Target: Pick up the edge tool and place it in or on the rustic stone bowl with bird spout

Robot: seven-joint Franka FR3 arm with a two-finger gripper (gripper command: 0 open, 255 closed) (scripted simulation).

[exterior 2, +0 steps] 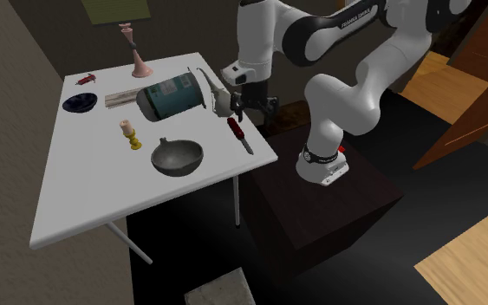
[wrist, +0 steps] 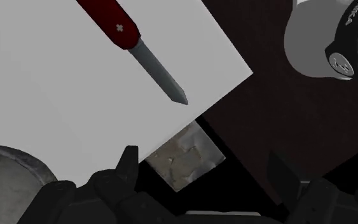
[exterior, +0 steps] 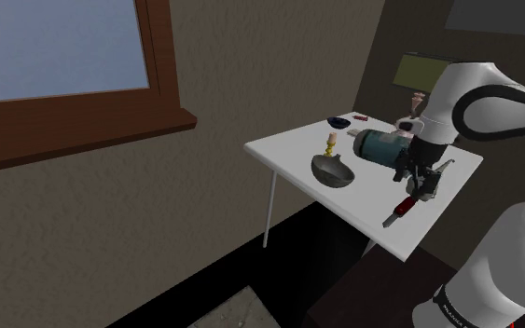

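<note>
Red-handled, with its blade out, the pocket knife (wrist: pixel 135 46) lay flat on the white table (exterior 2: pixel 77 199) close to its edge, a little apart from the grey stone bowl (exterior 2: pixel 178 157). I judged the step in hand to be the approach for the pick. The gripper (wrist: pixel 203 162) hung above the knife's part of the table, touching nothing. Its jaws stood wide apart and empty. My next move called for centring over the handle, setting the fingers across it, then lowering before closing.
</note>
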